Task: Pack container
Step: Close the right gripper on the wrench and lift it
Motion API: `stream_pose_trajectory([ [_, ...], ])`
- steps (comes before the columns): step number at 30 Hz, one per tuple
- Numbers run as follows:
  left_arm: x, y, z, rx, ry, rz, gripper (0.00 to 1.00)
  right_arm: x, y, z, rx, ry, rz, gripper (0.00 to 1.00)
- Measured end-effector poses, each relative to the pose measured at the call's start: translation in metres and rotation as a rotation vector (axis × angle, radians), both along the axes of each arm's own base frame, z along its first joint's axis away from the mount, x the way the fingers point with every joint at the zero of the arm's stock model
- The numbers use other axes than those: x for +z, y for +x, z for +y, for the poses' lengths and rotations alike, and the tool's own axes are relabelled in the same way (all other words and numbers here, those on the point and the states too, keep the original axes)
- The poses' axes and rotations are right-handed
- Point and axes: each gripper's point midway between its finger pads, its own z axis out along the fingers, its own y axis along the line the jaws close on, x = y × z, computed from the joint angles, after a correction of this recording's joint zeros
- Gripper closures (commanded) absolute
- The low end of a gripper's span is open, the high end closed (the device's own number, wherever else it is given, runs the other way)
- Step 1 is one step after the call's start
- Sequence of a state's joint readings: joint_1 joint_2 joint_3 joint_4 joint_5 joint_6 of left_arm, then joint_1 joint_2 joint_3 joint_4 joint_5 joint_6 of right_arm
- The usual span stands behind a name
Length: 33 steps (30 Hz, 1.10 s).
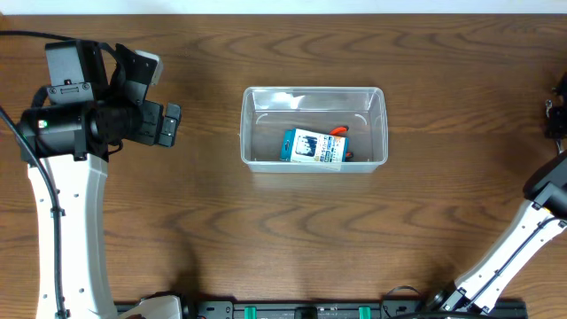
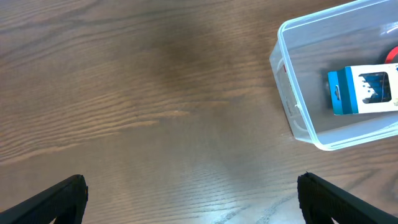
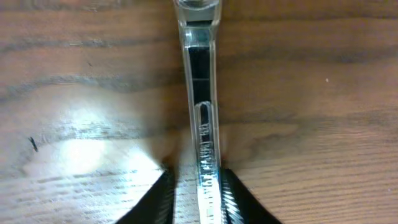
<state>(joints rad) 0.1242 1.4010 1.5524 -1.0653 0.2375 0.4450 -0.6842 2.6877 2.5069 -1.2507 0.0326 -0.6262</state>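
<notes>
Right hand (image 3: 196,177) flanks a wrench (image 3: 200,81), grip unclear, head cropped; left hand (image 2: 191,183) spread.

Left hand (image 2: 193,194) gapes wide; right hand (image 3: 196,182) is closing around a wrench (image 3: 199,74).

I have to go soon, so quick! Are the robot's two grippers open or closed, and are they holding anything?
Left gripper: open, holding nothing.
Right gripper: partly open, closing on the metal wrench, not yet holding it.

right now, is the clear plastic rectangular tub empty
No, a blue-and-white box lies inside the clear plastic tub, with an orange item beside it.
</notes>
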Motion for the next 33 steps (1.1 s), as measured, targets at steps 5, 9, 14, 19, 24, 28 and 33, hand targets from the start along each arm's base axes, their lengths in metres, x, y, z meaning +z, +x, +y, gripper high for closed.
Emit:
stream_pose_trajectory([
  [5, 0.0, 0.0, 0.0, 0.0, 0.0, 0.0, 0.02, 0.0, 0.004, 0.005, -0.002, -0.006, 0.005, 0.97],
  [9, 0.0, 0.0, 0.0, 0.0, 0.0, 0.0, 0.01, 0.001, 0.003, 0.007, -0.008, -0.001, 0.01, 0.99],
  [14, 0.0, 0.0, 0.0, 0.0, 0.0, 0.0, 0.02, 0.003, -0.001, 0.011, -0.019, 0.025, 0.031, 0.99],
  [19, 0.0, 0.0, 0.0, -0.001, 0.0, 0.0, 0.02, 0.024, 0.011, 0.007, -0.059, 0.017, -0.031, 0.99],
  [24, 0.0, 0.0, 0.0, 0.0, 0.0, 0.0, 0.02, 0.092, 0.044, 0.014, -0.046, -0.008, -0.225, 0.99],
  [28, 0.0, 0.0, 0.0, -0.001, 0.0, 0.0, 0.02, 0.151, 0.077, 0.055, 0.034, 0.027, -0.407, 0.99],
  [33, 0.0, 0.0, 0.0, 0.0, 0.0, 0.0, 0.02, 0.228, 0.109, 0.146, 0.213, 0.087, -0.568, 0.99],
])
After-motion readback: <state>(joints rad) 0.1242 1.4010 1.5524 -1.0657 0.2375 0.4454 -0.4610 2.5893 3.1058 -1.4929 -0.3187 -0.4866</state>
